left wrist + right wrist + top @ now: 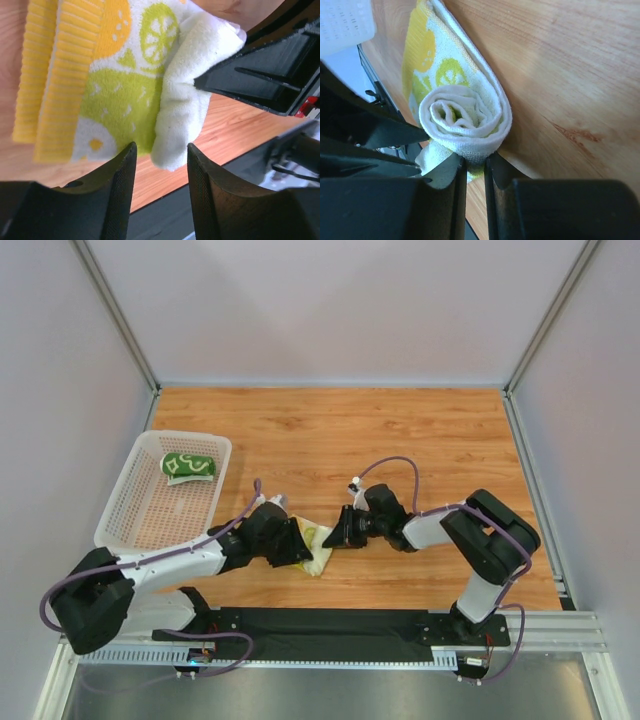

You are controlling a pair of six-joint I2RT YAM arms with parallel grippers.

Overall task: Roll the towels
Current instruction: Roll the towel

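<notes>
One green towel (187,465) is lying rolled in the basket (122,502); we are rolling the yellow towel (462,115) on the table (400,440) between the arms. The right gripper (475,161) is pinching the roll's edge, and the left gripper (160,150) is gaping at the roll's near end (gripping nothing). Next, we are judging, the coil needs turning on without slackening.

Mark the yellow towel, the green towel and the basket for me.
yellow towel (462,117): right wrist view, on the spiral end of its roll.
green towel (187,465): top view, on the middle of its upper side.
basket (195,436): top view, on its far rim.
</notes>
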